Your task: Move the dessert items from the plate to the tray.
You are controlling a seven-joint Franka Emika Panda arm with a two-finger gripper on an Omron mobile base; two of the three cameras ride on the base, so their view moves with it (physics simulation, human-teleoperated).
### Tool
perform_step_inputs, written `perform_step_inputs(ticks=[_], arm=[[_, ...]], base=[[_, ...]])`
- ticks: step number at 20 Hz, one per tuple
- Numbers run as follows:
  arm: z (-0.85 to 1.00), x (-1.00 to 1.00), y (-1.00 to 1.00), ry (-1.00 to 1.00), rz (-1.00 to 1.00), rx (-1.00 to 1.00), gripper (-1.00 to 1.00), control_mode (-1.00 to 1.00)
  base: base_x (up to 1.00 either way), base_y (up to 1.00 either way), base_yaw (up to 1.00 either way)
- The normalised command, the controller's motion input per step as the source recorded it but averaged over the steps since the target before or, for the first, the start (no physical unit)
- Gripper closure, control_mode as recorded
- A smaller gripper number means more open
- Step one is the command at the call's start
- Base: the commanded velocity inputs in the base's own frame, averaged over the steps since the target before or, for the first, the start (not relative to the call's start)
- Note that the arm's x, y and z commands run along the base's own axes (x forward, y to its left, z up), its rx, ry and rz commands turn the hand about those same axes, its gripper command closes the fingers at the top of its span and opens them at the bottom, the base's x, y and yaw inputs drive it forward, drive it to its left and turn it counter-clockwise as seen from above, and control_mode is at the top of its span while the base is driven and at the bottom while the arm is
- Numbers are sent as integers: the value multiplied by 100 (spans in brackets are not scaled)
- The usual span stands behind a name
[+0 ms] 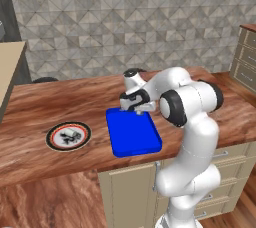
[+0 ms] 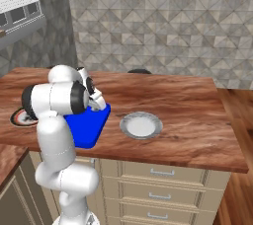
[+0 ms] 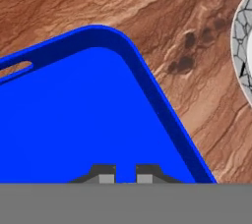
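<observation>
Blue tray [image 1: 134, 133] is lying on the wooden bench [image 1: 30, 107], plate [image 1: 68, 136] sitting well left of it; pincer [image 3: 125, 175] is hovering over the tray, tips narrow, gripping nothing visible.

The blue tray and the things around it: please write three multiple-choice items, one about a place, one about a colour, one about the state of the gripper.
1. Where is the gripper?
A. above the blue tray
B. above the patterned plate
C. above the floor

2. What colour is the round dish to the right of the tray?
A. red
B. green
C. white with a grey rim

3. How do the fingertips stand?
A. spread wide
C. close together, nothing seen between them
B. clamped on a cup

Answers: 1 A, the hand view looks down on blue. 2 C, seen in the right base view. 3 C, a narrow gap shows.
</observation>
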Motion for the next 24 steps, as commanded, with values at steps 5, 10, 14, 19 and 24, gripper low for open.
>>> perform_step_inputs(ticks=[5, 10, 14, 19, 24], arm=[[-29, 27, 0, 1, 0, 0, 100, -100], [-22, 24, 0, 0, 0, 0, 100, -100], [-17, 23, 4, 0, 0, 0, 100, -100], [-16, 19, 2, 0, 0, 0, -100, -100], [-3, 2, -1, 1, 0, 0, -100, -100]], base=[[0, 0, 0], [0, 0, 0], [0, 0, 0], [0, 0, 0], [0, 0, 0]])
